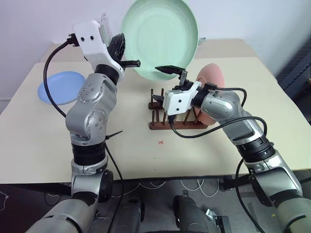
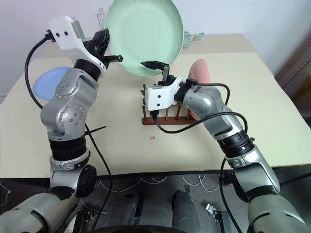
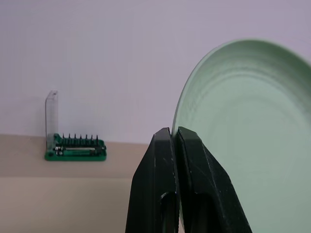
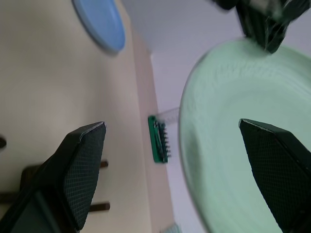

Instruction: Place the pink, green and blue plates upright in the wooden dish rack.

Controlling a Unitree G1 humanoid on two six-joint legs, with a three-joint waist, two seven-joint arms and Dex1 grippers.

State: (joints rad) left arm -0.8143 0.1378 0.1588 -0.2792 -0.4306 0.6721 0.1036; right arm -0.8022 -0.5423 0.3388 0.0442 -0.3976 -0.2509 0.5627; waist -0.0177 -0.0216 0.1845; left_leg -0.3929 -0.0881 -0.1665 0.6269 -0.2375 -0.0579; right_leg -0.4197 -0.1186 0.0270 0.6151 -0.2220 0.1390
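The green plate is up in the air on its edge, above and behind the wooden dish rack, pinched at its rim by my left gripper, whose two fingers are closed tight on the rim, as the left wrist view shows. My right gripper sits just under the plate's lower rim with its jaws spread wide and nothing between them; in the right wrist view the plate's edge lies between the two spread fingers but I see no contact. The pink plate already stands upright at the right end of the rack. The blue plate lies flat on the table, well off to the left.

I judge the step in hand to be a handover or a two-handed steadying of the green plate before it goes into the rack. The next move calls for closing the right jaws squarely on the rim, then lowering the plate on edge into a free slot beside the pink one without knocking it.

My right forearm covers much of the rack, so I cannot tell which slots are free or which pegs hold the pink plate. At the back of the table stands a green bit holder, clear of the work.
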